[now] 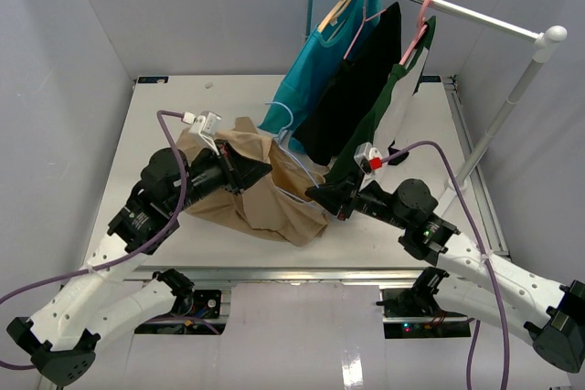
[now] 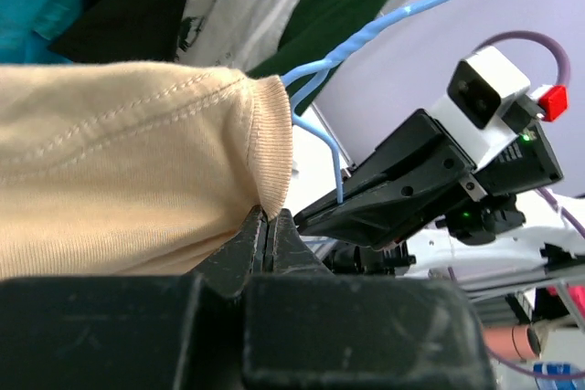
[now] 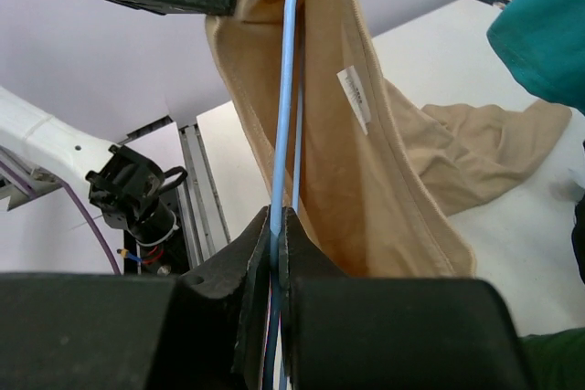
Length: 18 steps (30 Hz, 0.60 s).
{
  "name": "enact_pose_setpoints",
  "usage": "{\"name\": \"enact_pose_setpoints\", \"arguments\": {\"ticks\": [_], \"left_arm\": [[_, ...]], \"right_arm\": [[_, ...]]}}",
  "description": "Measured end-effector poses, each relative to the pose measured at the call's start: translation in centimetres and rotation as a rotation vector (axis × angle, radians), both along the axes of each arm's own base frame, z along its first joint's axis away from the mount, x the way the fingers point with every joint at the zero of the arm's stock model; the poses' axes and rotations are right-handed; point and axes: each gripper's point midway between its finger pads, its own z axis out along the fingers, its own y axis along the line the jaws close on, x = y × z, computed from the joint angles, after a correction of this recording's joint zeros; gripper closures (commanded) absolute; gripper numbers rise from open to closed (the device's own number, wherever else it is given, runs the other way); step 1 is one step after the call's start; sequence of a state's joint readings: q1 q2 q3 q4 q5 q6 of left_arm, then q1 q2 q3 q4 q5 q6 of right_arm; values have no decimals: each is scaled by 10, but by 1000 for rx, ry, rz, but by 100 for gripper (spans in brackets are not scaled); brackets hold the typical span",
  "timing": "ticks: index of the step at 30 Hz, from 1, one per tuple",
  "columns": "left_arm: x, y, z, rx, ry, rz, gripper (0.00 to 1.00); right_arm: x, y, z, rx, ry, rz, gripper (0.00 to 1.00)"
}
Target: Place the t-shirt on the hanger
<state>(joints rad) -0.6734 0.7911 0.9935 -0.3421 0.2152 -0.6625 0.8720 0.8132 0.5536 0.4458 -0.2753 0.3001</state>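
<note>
Tan fabric t-shirt (image 2: 119, 171), ribbed edge pinched in the left jaws; right jaws clamped on thin light-blue wire hanger (image 3: 287, 89).

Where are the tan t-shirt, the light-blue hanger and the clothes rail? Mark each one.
t-shirt (image 2: 119, 171): left wrist view, fabric below the stitched seam.
hanger (image 3: 286, 89): right wrist view, straight stretch of wire.
clothes rail (image 1: 475, 15): top external view, bare bar near right end.
</note>
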Motion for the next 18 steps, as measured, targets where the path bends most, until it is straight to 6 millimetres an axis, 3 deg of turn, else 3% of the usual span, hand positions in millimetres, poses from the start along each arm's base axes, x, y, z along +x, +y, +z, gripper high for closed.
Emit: {"name": "enact_pose_setpoints", "arguments": {"ticks": [1,4,5,7,10,15,18], "left_arm": [[-2,-2,-1,8,-8,-18,51],[-6,-4,-4,43,-39,-60,18],[-8,-4,-5,55,-46,-71,13],[-10,-1,1,79,-72,-80,10],[-17,1,26,87,-154,-110,10],[-42,4,63,110,-296,-219,30],[-52,10,69,153,-357,-260,30]], "right_arm": [[-2,0,-1,11,-8,6,92],[-8,-4,-2,38,-37,22,92],[-10,-5,-2,46,-47,25,92],[-13,-8,3,74,-87,31,92],[-19,-13,12,118,-138,37,92],[-28,-18,23,182,-198,55,92],[-37,-24,22,201,-222,76,92]]}}
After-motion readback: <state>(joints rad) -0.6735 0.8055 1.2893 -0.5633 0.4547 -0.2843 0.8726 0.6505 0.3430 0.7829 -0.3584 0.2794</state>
